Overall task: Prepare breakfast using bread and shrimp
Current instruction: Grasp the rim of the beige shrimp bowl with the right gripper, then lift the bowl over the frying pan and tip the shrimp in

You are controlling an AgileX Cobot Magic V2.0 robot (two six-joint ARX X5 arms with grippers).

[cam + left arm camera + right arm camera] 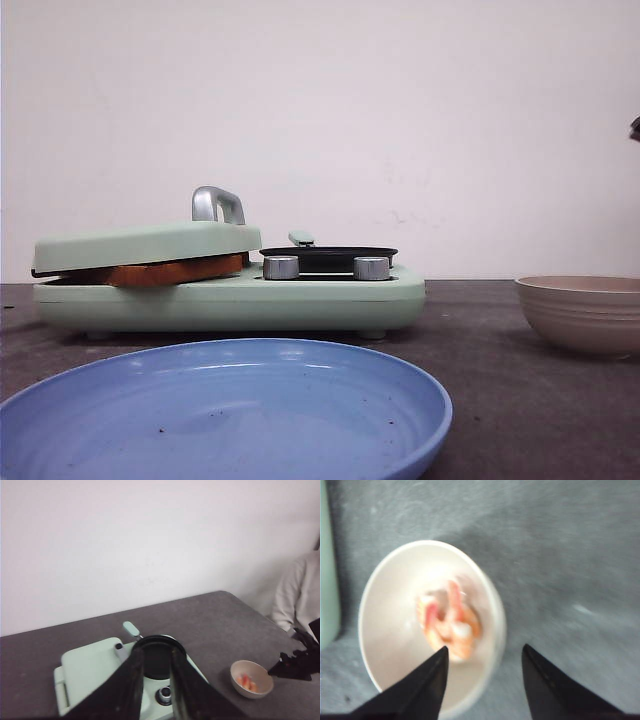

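Observation:
The bread shows only as a golden-brown crust edge [175, 270] under the nearly shut lid [145, 244] of the pale green breakfast maker [230, 300]. Several orange-red shrimp [450, 622] lie in a beige bowl [375, 630], also seen in the left wrist view [249, 681]. My right gripper [484, 649] is open and empty above the bowl, one finger over its inside, the other outside the rim. My left gripper [157, 650] is open and empty, high above the maker's small black pan [157, 660].
A large blue plate [220, 410] lies at the table's front. The black pan [328, 255] has a pale green handle [301, 238] and sits behind two metal knobs [281, 267]. The bowl [580, 310] stands at the right. A white [300, 595] sleeve covers my right arm.

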